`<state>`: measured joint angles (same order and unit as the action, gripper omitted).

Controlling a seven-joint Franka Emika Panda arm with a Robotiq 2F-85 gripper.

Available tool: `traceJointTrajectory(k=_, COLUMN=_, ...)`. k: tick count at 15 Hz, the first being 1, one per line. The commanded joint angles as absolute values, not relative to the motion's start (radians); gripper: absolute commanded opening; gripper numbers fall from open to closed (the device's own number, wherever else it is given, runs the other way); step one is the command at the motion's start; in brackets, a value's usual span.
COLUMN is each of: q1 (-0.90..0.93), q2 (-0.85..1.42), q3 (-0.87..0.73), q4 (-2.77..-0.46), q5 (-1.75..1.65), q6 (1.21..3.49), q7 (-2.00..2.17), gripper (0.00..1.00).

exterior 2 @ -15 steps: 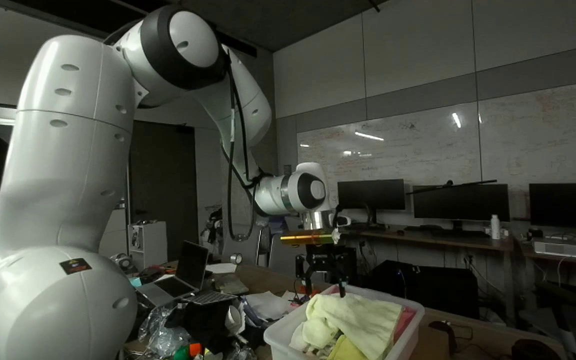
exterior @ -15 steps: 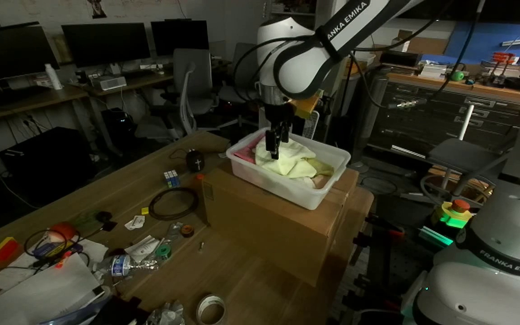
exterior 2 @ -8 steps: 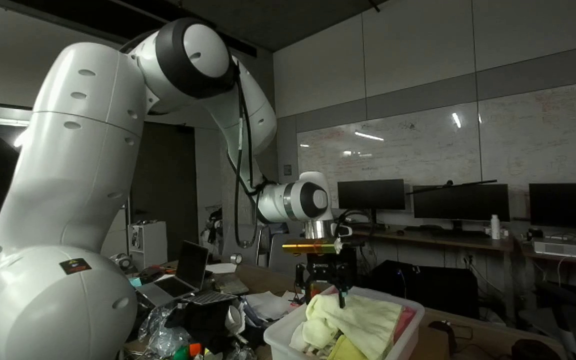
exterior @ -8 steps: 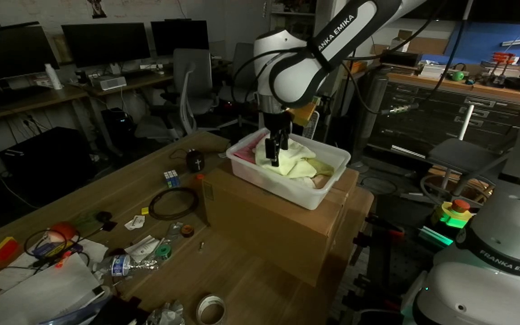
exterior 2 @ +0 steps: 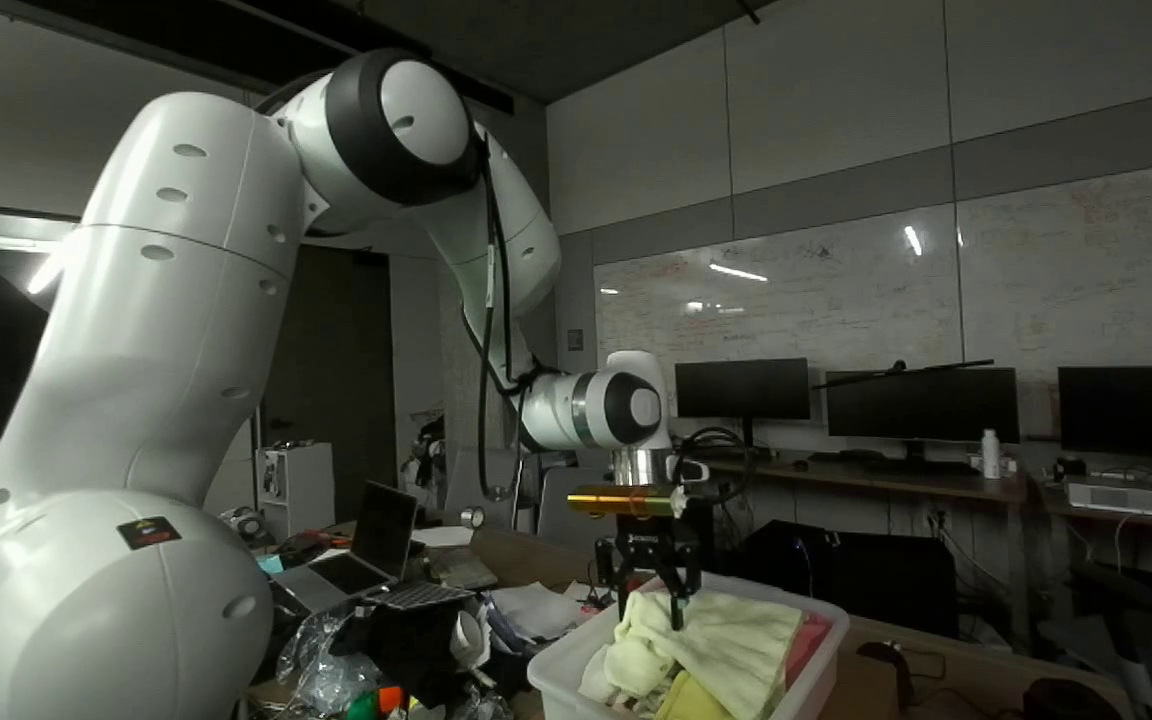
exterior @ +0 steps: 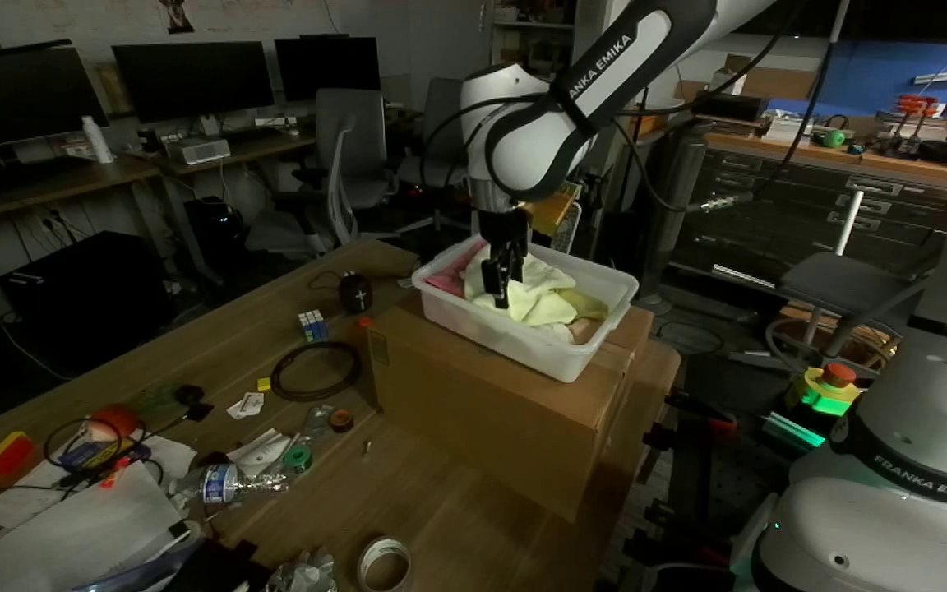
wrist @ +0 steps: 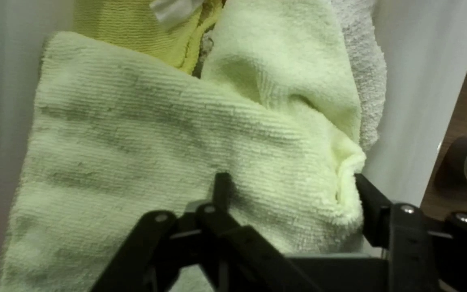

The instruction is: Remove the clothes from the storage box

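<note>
Straddling the lime cloth inside the box, my hand is partly spread, clamped on nothing; I presumably favour the wrist view's right because bunched cloth pinches easily.

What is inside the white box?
The white box holds a pale cloth lying uppermost, with a yellow cloth, a white cloth and a pink cloth showing past its edges. Whatever lies beneath the pale cloth is covered, so I can't tell.
</note>
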<state>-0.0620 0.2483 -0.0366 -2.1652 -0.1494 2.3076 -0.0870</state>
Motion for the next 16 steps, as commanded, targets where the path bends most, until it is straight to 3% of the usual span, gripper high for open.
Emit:
traceJointTrajectory(k=1, q1=-0.069, q2=0.254, q3=-0.04, q4=-2.136, q5=-0.116, q6=2.295, q7=-0.106, gripper=0.46)
traceJointTrajectory(k=4, q1=-0.071, q2=0.252, q3=-0.04, q4=-2.128, q5=-0.107, q6=2.291, q7=-0.104, gripper=0.22)
traceJointTrajectory(k=7, q1=-0.074, q2=0.249, q3=-0.038, q4=-2.126, q5=-0.093, q6=2.288, q7=-0.111, gripper=0.05)
traceJointTrajectory(k=16, q1=-0.056, q2=0.076, q3=-0.055, q4=-2.217, q5=-0.12, q6=2.318, q7=-0.001, gripper=0.04)
